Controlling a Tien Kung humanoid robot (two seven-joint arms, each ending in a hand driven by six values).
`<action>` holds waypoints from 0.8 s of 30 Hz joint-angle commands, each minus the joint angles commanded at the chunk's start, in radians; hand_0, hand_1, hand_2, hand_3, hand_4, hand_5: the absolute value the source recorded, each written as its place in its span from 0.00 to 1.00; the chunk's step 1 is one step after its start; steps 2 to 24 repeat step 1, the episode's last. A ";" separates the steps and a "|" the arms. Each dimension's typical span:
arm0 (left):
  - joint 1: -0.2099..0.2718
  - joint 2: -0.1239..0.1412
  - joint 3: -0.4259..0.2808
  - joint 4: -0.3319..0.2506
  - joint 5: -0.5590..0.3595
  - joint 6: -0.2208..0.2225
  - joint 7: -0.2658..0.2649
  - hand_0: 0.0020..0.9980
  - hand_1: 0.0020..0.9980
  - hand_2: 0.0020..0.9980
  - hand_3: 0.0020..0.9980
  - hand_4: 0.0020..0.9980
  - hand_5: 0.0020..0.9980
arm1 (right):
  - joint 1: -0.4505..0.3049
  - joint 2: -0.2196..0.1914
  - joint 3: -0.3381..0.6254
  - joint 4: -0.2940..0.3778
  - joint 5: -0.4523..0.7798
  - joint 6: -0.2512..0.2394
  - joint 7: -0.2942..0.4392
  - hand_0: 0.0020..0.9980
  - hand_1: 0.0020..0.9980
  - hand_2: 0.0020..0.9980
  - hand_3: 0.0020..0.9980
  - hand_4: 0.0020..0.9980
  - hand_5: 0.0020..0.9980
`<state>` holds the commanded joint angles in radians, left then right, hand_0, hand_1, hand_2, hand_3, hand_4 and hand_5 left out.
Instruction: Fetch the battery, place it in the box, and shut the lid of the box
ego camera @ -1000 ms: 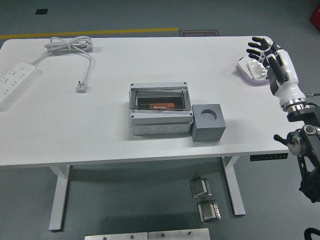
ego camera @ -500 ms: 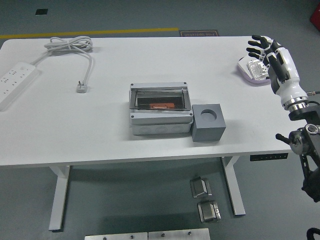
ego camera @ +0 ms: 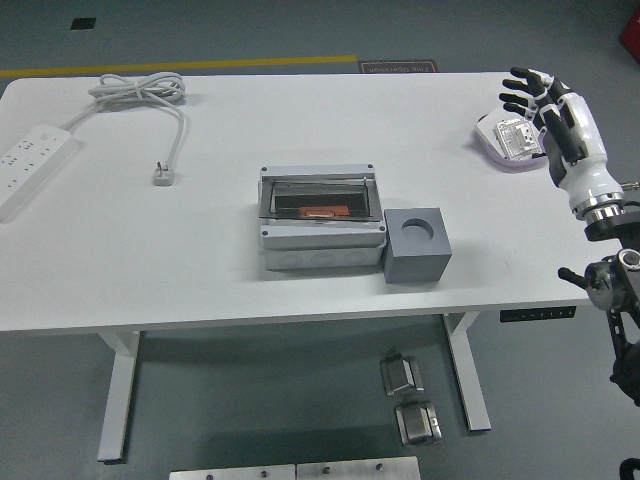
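Over at the far right edge of the white surface (ego camera: 200,250), my right robot hand (ego camera: 540,100) is hanging with its black fingers (ego camera: 520,90) spread loose, gripping nothing, right by a white shallow dish (ego camera: 497,150) with some small pale block in it that I can't make out. My left one isn't in shot at all. The grey plastic box with the clear hinged lid (ego camera: 320,230) sits mid-surface, and there's a small orange-red thing (ego camera: 322,211) showing through the lid, which I'd guess is the battery, so it looks like it's already in there. Lid seems down, though I can't tell if it's latched. Handling-wise, I reckon the battery is rigid, smooth and a bit dense for its size, so pinch it across the long flat sides, not the ends. The lid looks thin and slick, so I'd push on its front edge, away from the hinge. A grey cube with a round hole (ego camera: 417,245) is touching the box's right side.
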<state>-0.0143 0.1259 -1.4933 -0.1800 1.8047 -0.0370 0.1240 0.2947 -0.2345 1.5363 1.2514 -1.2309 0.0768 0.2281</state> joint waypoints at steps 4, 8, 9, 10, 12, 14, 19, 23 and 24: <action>0.000 0.002 -0.003 0.000 0.004 0.000 0.000 0.61 0.63 0.63 0.68 0.71 0.21 | -0.002 -0.002 0.003 0.002 -0.001 0.000 0.000 0.77 0.72 0.75 0.76 0.90 0.77; 0.000 0.002 -0.003 0.000 0.004 0.000 0.000 0.61 0.63 0.63 0.68 0.71 0.21 | -0.002 -0.002 0.003 0.002 -0.001 0.000 0.000 0.77 0.72 0.75 0.76 0.90 0.77; 0.000 0.002 -0.003 0.000 0.004 0.000 0.000 0.61 0.63 0.63 0.68 0.71 0.21 | -0.002 -0.002 0.003 0.002 -0.001 0.000 0.000 0.77 0.72 0.75 0.76 0.90 0.77; 0.000 0.002 -0.003 0.000 0.004 0.000 0.000 0.61 0.63 0.63 0.68 0.71 0.21 | -0.002 -0.002 0.003 0.002 -0.001 0.000 0.000 0.77 0.72 0.75 0.76 0.90 0.77; 0.000 0.002 -0.003 0.000 0.004 0.000 0.000 0.61 0.63 0.63 0.68 0.71 0.21 | -0.002 -0.002 0.003 0.002 -0.001 0.000 0.000 0.77 0.72 0.75 0.76 0.90 0.77; 0.000 0.002 -0.003 0.000 0.004 0.000 0.000 0.61 0.63 0.63 0.68 0.71 0.21 | -0.002 -0.002 0.003 0.002 -0.001 0.000 0.000 0.77 0.72 0.75 0.76 0.90 0.77; 0.000 0.002 -0.003 0.000 0.004 0.000 0.000 0.61 0.63 0.63 0.68 0.71 0.21 | -0.002 -0.002 0.003 0.002 -0.001 0.000 0.000 0.77 0.72 0.75 0.76 0.90 0.77; 0.000 0.002 -0.003 0.000 0.004 0.000 0.000 0.61 0.63 0.63 0.68 0.71 0.21 | -0.002 -0.002 0.003 0.002 -0.001 0.000 0.000 0.77 0.72 0.75 0.76 0.90 0.77; 0.000 0.002 -0.003 0.000 0.004 0.000 0.000 0.61 0.63 0.63 0.68 0.71 0.21 | -0.002 -0.002 0.003 0.002 -0.001 0.000 0.000 0.77 0.72 0.75 0.76 0.90 0.77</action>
